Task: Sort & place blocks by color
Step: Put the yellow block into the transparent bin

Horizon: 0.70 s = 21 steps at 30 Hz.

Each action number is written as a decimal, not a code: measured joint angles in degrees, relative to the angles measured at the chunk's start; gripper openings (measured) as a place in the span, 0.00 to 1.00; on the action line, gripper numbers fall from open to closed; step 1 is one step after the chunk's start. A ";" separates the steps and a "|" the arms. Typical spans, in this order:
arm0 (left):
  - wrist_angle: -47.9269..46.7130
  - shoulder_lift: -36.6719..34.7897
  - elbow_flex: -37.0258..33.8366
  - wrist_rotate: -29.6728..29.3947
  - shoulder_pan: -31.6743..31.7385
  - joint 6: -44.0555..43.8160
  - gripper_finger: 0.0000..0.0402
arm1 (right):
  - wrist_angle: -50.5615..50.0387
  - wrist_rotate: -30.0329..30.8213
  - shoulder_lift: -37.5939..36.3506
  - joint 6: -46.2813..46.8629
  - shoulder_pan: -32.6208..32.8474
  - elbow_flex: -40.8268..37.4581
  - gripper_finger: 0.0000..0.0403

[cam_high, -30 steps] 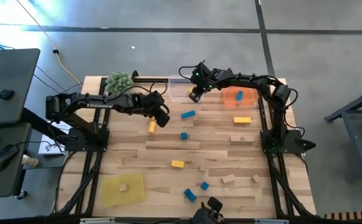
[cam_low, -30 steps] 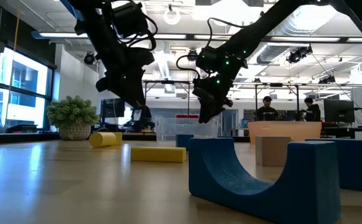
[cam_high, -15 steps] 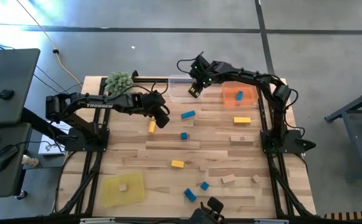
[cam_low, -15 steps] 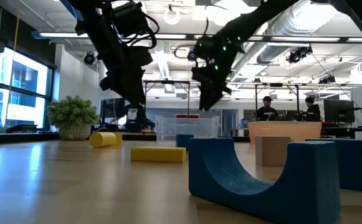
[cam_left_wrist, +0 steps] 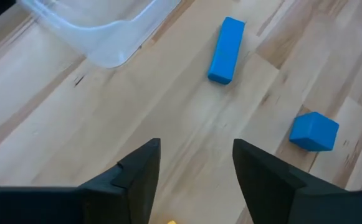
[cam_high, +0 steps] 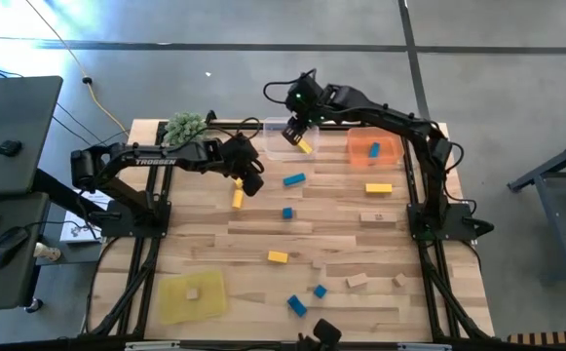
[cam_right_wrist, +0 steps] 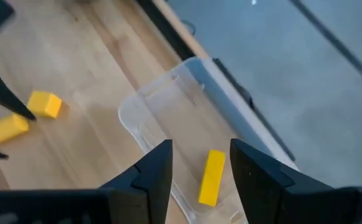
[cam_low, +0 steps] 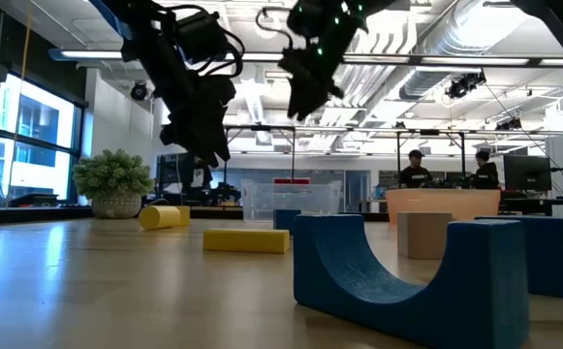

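Right now the right gripper (cam_high: 293,128) hangs above the clear tray (cam_high: 275,141) at upper centre of the high view, fingers apart and empty; a yellow bar (cam_right_wrist: 211,177) lies in the tray directly under the gap between them. My read: release is done, so lift straight up clear of the tray wall before swinging toward the next block. Left gripper (cam_high: 247,180) sits left of centre, fingers (cam_left_wrist: 138,177) spread with nothing between them, just above a yellow block (cam_high: 237,198). From its wrist, a blue bar (cam_left_wrist: 226,50) and blue cube (cam_left_wrist: 314,131) lie ahead, well clear of the fingertips. Other blocks are scattered lower down the table (cam_high: 214,239).
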 joint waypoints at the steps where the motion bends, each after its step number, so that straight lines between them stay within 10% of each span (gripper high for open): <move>1: 0.52 0.00 0.00 -0.02 -0.38 0.08 0.48 | -0.65 1.04 0.00 0.37 0.50 1.19 0.37; 21: 10.36 0.00 0.01 0.02 -9.69 8.29 0.48 | -23.43 20.87 0.00 5.15 10.73 21.35 0.37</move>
